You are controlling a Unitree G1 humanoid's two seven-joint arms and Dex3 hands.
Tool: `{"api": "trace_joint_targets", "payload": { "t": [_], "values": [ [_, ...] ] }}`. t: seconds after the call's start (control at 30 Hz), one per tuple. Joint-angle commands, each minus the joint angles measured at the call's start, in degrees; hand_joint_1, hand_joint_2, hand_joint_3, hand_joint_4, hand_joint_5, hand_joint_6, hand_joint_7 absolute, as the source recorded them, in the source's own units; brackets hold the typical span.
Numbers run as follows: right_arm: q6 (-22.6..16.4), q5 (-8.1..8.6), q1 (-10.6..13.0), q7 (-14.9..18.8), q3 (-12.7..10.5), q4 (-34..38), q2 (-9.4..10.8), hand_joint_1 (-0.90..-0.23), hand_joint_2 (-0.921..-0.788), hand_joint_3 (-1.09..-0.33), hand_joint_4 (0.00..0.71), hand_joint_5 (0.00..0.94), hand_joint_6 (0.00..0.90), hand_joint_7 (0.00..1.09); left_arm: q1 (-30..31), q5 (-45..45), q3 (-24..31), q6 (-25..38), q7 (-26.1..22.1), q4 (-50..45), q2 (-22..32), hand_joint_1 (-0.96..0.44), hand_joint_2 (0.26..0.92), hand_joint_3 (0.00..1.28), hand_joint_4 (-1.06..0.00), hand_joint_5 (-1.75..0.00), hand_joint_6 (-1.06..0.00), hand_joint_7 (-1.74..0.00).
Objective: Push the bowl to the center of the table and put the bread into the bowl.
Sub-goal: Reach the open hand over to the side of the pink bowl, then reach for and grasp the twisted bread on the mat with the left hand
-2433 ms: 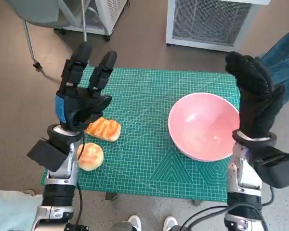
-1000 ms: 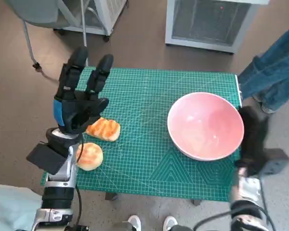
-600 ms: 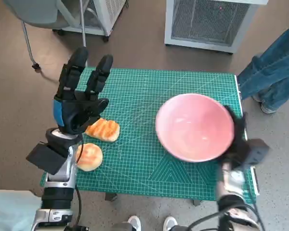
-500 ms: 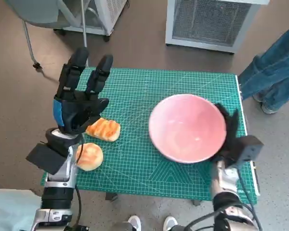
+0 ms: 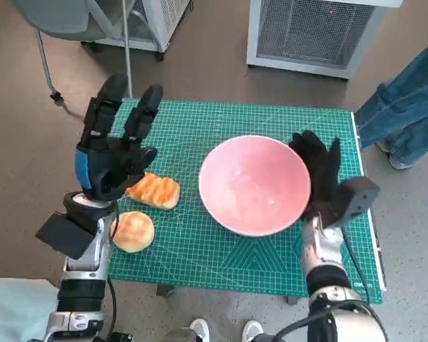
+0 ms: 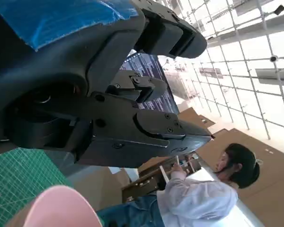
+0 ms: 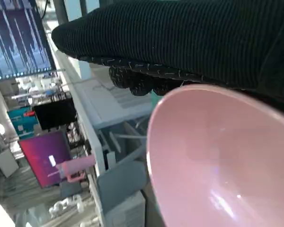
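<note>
The pink bowl [image 5: 254, 184] sits on the green cutting mat [image 5: 200, 235], a little right of the middle. My right hand [image 5: 319, 178] in its black glove presses flat against the bowl's right side, fingers spread upward. In the right wrist view the bowl [image 7: 227, 161] fills the lower right under the glove [image 7: 180, 42]. Two pieces of bread lie at the mat's left: a toasted slice [image 5: 154, 191] and a round bun [image 5: 133, 231]. My left hand [image 5: 113, 149] hovers raised above the slice, fingers apart, holding nothing. The left wrist view shows its black fingers [image 6: 146, 127] and the bowl's rim [image 6: 61, 208].
A white cabinet with a grille [image 5: 321, 32] stands beyond the table, a chair leg [image 5: 46, 68] at the far left. A person's jeans-clad legs [image 5: 406, 107] are at the right. A standing person [image 6: 213, 194] shows in the left wrist view.
My right hand dropped from above to the bowl's right side and pushed the bowl left toward the middle of the mat. The left hand stayed raised; the bread has not moved.
</note>
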Motion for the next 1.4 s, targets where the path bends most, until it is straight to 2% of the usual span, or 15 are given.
{"api": "trace_joint_targets", "payload": {
  "t": [0.03,0.27,0.53,0.73,0.87,1.03,1.13,1.27,1.4],
  "values": [
    [1.8,-0.52,-1.3,-1.3,0.1,1.5,1.3,-0.593,-0.921,-0.775,0.269,0.007,0.175,0.40,0.5,-0.1,0.4,0.2,0.5,-1.3,0.3,-0.24,0.921,0.10,-0.43,-0.04,-0.32,-0.34],
    [3.1,-1.13,-3.0,-1.9,0.4,2.3,2.1,-0.581,-0.921,-0.773,0.281,0.012,0.181,0.39,0.8,0.2,0.2,0.1,0.8,-1.4,0.2,-0.24,0.921,0.10,-0.43,-0.04,-0.32,-0.34],
    [3.7,-1.26,-3.8,-1.5,0.4,2.1,0.7,-0.548,-0.921,-0.792,0.279,0.008,0.181,0.39,1.7,0.4,0.0,0.2,0.9,-2.5,0.1,-0.24,0.921,0.10,-0.43,-0.04,-0.32,-0.34],
    [1.0,-1.67,-3.9,-2.1,0.8,0.6,-0.9,-0.570,-0.921,-0.792,0.275,0.004,0.173,0.38,2.5,0.3,0.4,0.4,0.8,-3.3,0.6,-0.24,0.921,0.09,-0.44,-0.04,-0.31,-0.33],
    [-3.1,-2.27,-3.4,-2.4,1.5,-1.9,-1.3,-0.578,-0.921,-0.791,0.267,0.001,0.169,0.38,2.6,0.0,0.7,0.6,0.6,-3.6,0.9,-0.24,0.921,0.09,-0.44,-0.04,-0.31,-0.33],
    [-11.2,-4.78,-1.0,-2.3,4.0,-8.3,-1.4,-0.596,-0.921,-0.782,0.256,0.000,0.164,0.38,2.3,0.2,1.0,0.9,0.6,-4.0,1.7,-0.25,0.921,0.08,-0.44,-0.04,-0.32,-0.32],
    [-15.2,-5.19,1.0,-0.7,5.3,-12.8,-1.7,-0.607,-0.921,-0.778,0.254,0.000,0.156,0.38,1.9,0.8,1.4,1.0,0.4,-4.0,2.9,-0.26,0.921,0.08,-0.44,-0.03,-0.32,-0.32],
    [-18.2,-4.53,4.0,2.2,6.9,-20.4,-2.1,-0.619,-0.921,-0.778,0.256,0.001,0.115,0.46,1.0,3.0,2.0,0.9,-0.1,-3.2,6.6,-0.27,0.921,0.09,-0.44,-0.03,-0.32,-0.31],
    [-18.3,-2.13,8.6,5.8,9.2,-32.9,-2.4,-0.630,-0.921,-0.778,0.257,0.001,0.061,0.58,-1.5,11.1,2.0,-0.7,-1.5,0.3,16.7,-0.28,0.921,0.09,-0.42,-0.02,-0.30,-0.29]
  ]
}}
